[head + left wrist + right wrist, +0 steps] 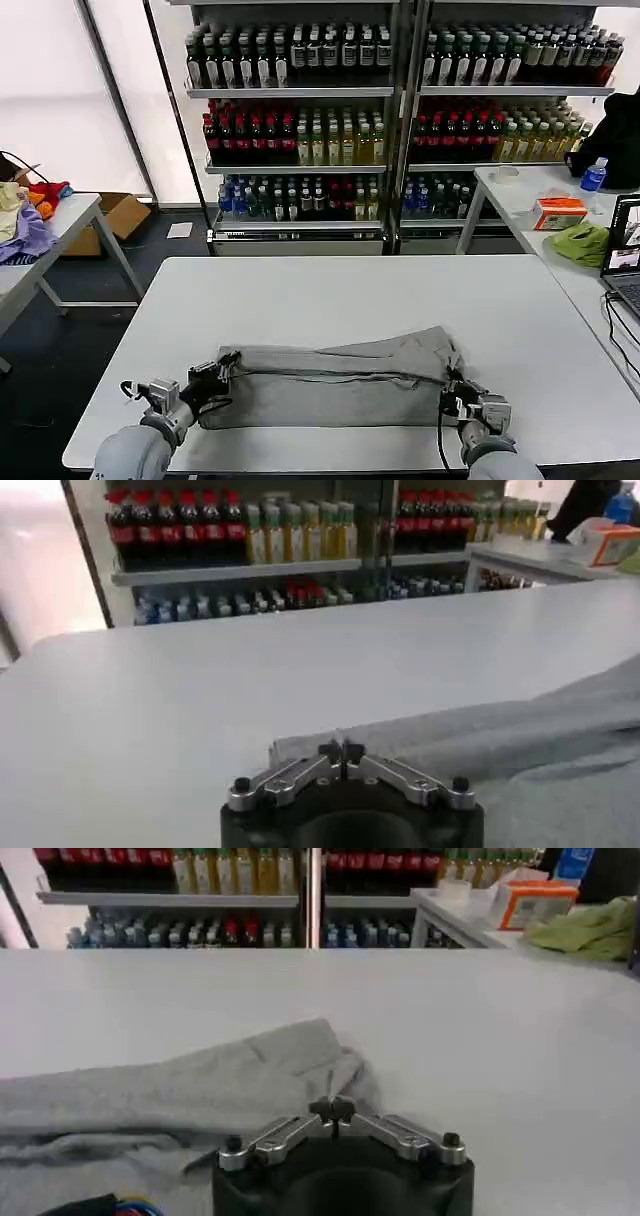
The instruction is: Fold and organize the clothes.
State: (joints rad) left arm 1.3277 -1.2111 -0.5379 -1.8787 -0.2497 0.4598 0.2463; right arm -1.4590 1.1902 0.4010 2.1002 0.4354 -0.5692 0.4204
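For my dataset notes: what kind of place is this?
Probably a lab staged as a shop: metal shelves of drink bottles, plain white work tables, a laptop and a cardboard box.

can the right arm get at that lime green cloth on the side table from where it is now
Probably not. The right tool is pinched on the grey shirt at the near table edge, while the lime-green cloth lies on a separate table, well off to the right.

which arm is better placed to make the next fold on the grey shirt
Neither clearly: the left hand pinches the grey shirt at its left end and the right hand pinches its right end, so the fold probably needs both together.
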